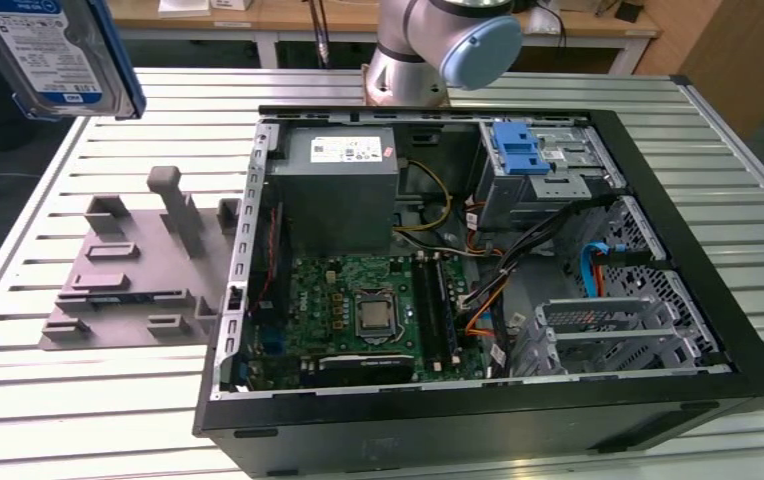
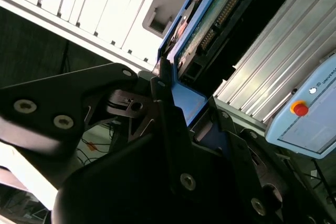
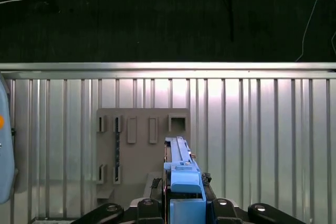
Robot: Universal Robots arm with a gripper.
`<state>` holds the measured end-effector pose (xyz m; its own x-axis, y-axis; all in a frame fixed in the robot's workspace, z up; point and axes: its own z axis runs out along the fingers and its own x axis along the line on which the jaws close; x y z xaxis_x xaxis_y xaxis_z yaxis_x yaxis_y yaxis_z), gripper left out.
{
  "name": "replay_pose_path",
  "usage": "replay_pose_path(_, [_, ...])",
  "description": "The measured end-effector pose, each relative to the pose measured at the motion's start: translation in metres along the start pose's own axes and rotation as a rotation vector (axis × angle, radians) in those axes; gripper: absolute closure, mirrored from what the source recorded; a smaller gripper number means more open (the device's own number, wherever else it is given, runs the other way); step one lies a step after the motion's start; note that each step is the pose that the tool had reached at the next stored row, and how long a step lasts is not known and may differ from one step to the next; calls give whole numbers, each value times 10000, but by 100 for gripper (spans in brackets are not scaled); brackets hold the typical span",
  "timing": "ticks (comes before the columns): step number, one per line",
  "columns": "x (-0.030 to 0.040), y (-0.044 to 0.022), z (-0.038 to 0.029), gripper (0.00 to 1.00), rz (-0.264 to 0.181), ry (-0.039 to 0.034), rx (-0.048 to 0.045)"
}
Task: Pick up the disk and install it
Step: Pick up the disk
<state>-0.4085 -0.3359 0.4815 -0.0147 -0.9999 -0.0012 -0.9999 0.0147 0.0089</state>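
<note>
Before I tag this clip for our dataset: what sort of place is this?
Probably a robotics lab bench for computer assembly: an open computer case lies on a slatted metal table, a robot arm stands by it, and the gripper holds the disk.

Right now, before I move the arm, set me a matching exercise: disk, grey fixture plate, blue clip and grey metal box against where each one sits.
Things:
1. disk
2. grey fixture plate
3. blue clip
4. grey metal box

Places:
A. on the drive cage inside the case
B. clamped in the pincer, above the table
C. flat on the slatted table, at the exterior view's left of the case
D. inside the case, next to the green board

Pairs: 1-B, 2-C, 3-A, 4-D
</note>
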Motion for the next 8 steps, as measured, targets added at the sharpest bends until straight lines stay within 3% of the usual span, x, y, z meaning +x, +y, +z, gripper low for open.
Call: replay_pose_path(8, [199,-20,-1,64,-1,0,-1])
